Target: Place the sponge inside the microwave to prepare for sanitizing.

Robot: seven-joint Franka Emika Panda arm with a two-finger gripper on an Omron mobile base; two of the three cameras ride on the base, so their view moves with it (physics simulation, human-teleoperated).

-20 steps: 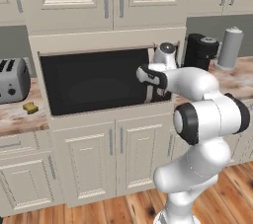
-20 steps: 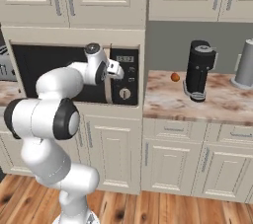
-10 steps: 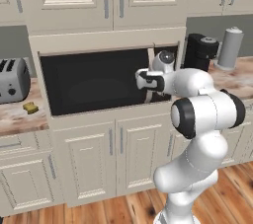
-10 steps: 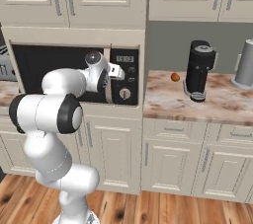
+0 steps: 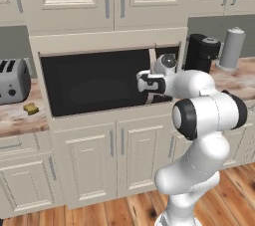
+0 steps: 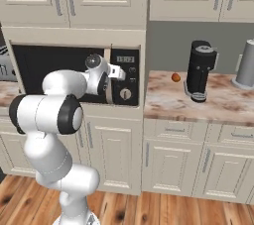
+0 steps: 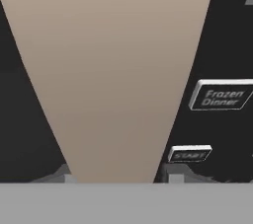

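the gripper [image 5: 147, 83] was at the microwave [image 5: 94, 83], pressed up to the tan door handle [image 5: 151, 74] that ran upright between the black glass door and the button panel [image 6: 125, 76]. in the hand view the handle [image 7: 111, 75] ran straight up the middle, with a finger tip [image 7: 66, 174] low at each side of it, so the jaws looked narrowed around the handle, though whether they truly gripped it could not be told. the door looked shut. the sponge [image 5: 31, 108] lay on the counter [image 5: 20, 120] well apart to the left of the gripper, just in front of the toaster [image 5: 12, 81], at the far end of the microwave from the handle. the handle's long axis stood vertical and the jaws straddled it from the sides, so the coming move probably turned on pulling the handle outward to swing the door; the sponge would only be reached afterward, by a wide sweep leftward.
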